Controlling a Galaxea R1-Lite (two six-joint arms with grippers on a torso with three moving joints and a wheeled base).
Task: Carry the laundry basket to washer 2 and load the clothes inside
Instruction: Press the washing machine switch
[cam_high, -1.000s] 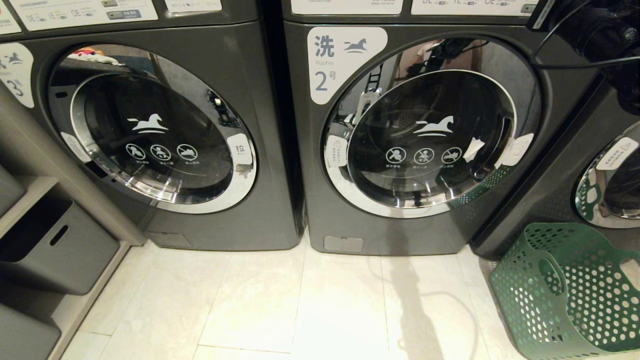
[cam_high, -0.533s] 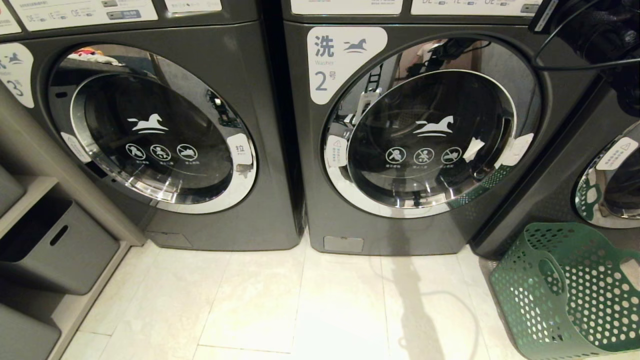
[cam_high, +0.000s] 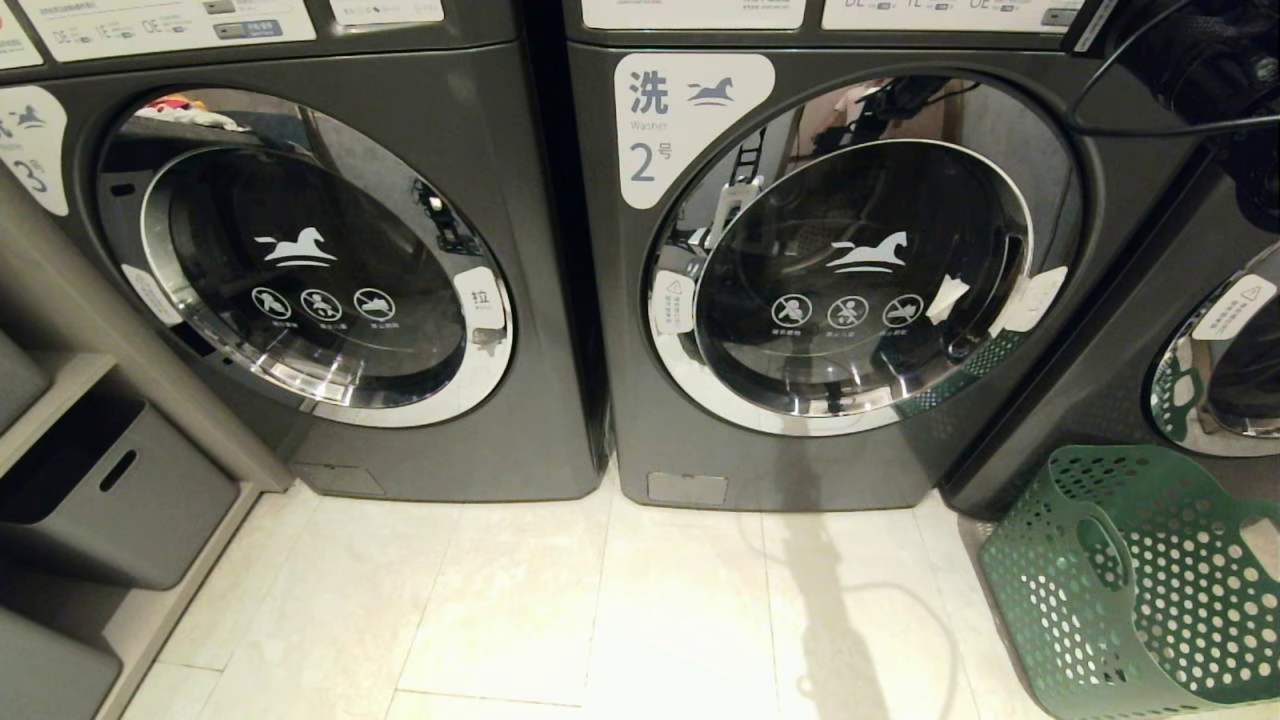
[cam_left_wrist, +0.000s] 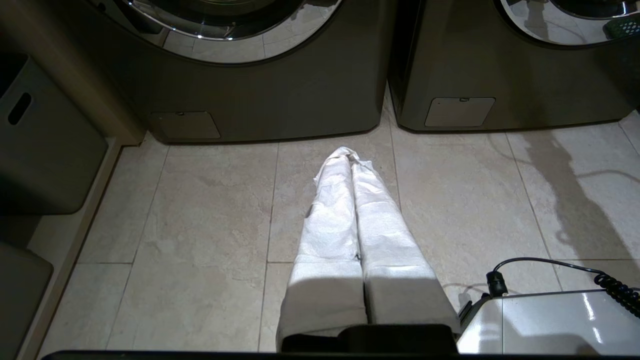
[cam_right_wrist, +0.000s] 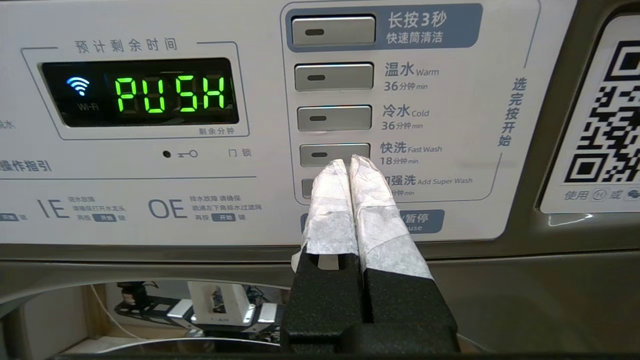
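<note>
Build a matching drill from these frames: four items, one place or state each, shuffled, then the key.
Items
1. washer 2
2. laundry basket
3. right gripper
4. left gripper

Places or states
A. shut, tips at the Fast Wash button on the control panel
B. door closed, in the middle of the head view
C. shut, pointing at the floor tiles before the washers
D. on the floor at the robot's right, in front of the next washer

Pairs: 1-B, 2-D, 3-A, 4-C
</note>
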